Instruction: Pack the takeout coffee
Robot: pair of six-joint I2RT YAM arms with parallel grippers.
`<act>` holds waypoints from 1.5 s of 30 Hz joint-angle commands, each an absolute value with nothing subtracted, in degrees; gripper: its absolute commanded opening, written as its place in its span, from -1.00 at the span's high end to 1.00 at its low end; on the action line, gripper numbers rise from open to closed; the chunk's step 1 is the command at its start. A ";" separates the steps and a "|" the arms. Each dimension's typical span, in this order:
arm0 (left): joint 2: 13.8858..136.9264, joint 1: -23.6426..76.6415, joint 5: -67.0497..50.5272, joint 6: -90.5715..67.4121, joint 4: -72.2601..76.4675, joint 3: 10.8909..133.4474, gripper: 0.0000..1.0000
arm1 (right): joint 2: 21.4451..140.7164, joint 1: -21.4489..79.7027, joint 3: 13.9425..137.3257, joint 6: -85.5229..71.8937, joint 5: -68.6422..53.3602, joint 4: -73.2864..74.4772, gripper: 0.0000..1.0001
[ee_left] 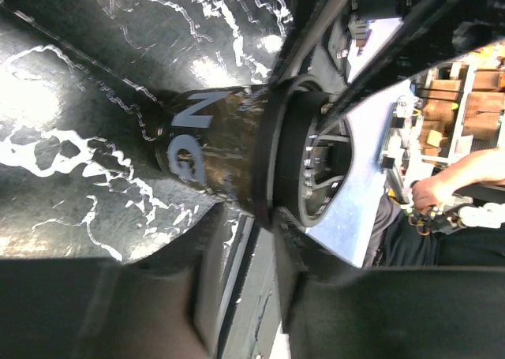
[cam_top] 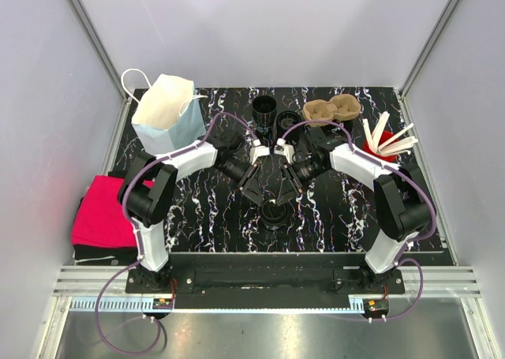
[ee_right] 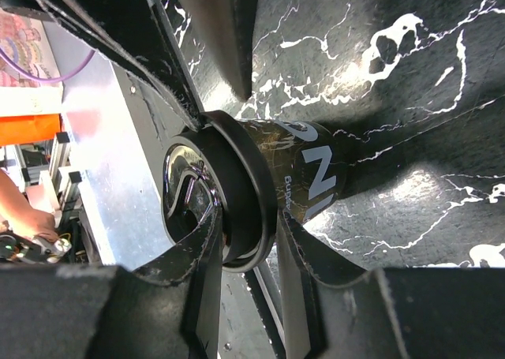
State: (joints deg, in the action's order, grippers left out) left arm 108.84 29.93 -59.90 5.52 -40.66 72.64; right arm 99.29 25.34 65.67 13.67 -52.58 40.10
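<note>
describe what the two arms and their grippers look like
Both match: the left arm and right arm have white links between bulky black joints. A purple cable loops along each. The left gripper and right gripper are black with two flat, tapered fingers, behind a small white wrist block. No markings show.

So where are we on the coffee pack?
Done: one lidded cup has its lid on. In hand: left gripper and right gripper both clamp it near the lid, mid-table. Left: second cup at the back looks unlidded, carrier holds nothing, bag stands back-left.
</note>
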 commanded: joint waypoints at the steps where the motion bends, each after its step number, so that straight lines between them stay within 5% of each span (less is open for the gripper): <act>1: 111.54 31.91 -45.62 10.11 -40.78 71.80 0.20 | 100.02 27.07 63.11 18.19 -41.05 38.58 0.45; 6: 110.22 29.71 -48.25 8.88 -41.04 77.68 -0.04 | 99.58 27.25 62.84 18.37 -40.43 38.50 0.45; 16: 112.76 31.29 -51.94 8.79 -41.57 79.19 -0.04 | 99.14 27.95 62.75 18.19 -39.64 37.97 0.46; 38: 118.04 34.01 -43.77 11.34 -44.47 77.34 0.44 | 99.05 29.53 62.58 18.90 -37.00 37.53 0.46; 45: 112.86 31.47 -46.66 9.58 -44.30 84.01 -0.11 | 97.56 29.53 62.67 18.28 -36.65 37.00 0.46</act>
